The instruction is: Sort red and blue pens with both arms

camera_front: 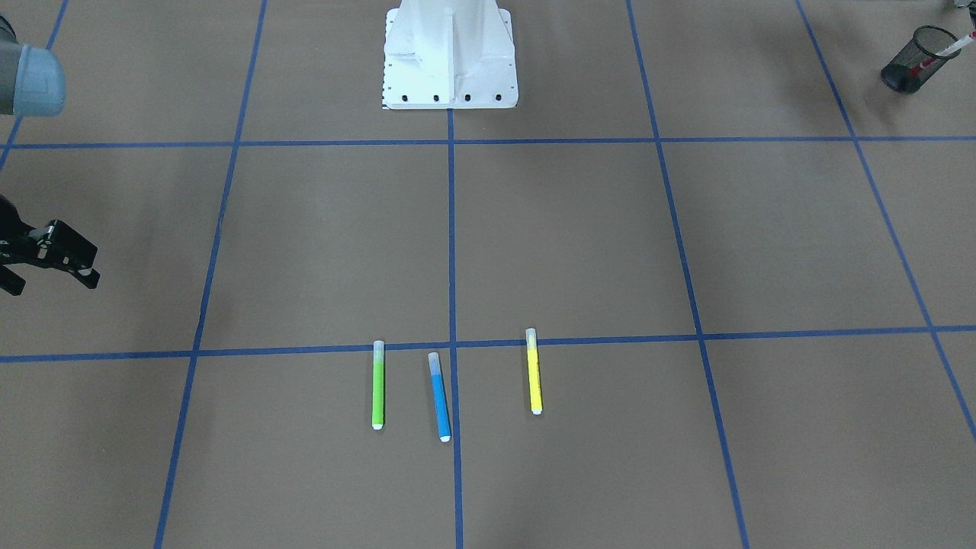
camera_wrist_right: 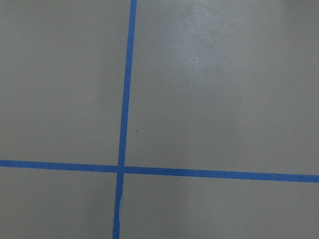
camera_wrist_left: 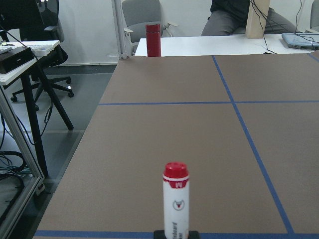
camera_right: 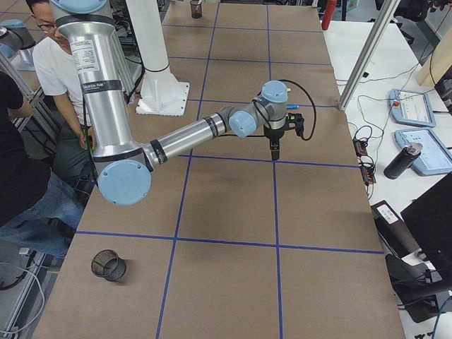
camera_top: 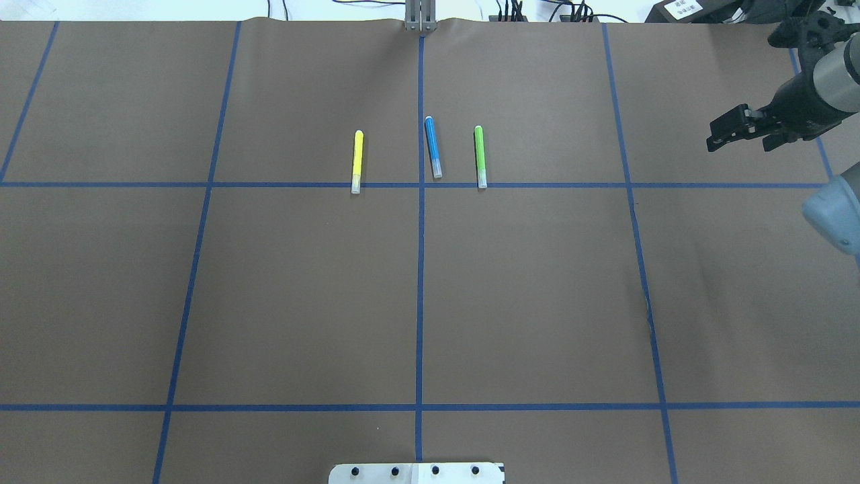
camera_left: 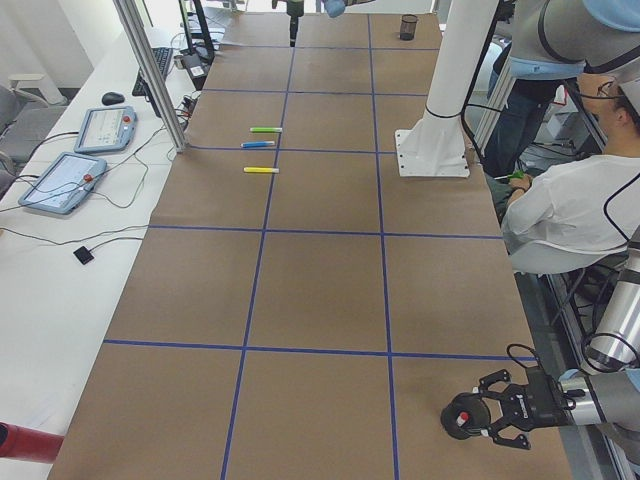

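Brown paper point(camera_top: 302, 302) gridded with blue tape point(camera_top: 420, 302), beside white desk point(camera_left: 50, 300), holds blue pen point(camera_top: 433, 148).

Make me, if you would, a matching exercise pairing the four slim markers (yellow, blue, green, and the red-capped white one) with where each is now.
Things
1. slim yellow marker
2. slim blue marker
3. slim green marker
4. white-barrelled marker with a red cap

Places
A. middle of the row lying on the brown table
B. held in the left gripper, away from the row
C. end of the row on the robot's right
D. end of the row on the robot's left

Pairs: 1-D, 2-A, 3-C, 4-B
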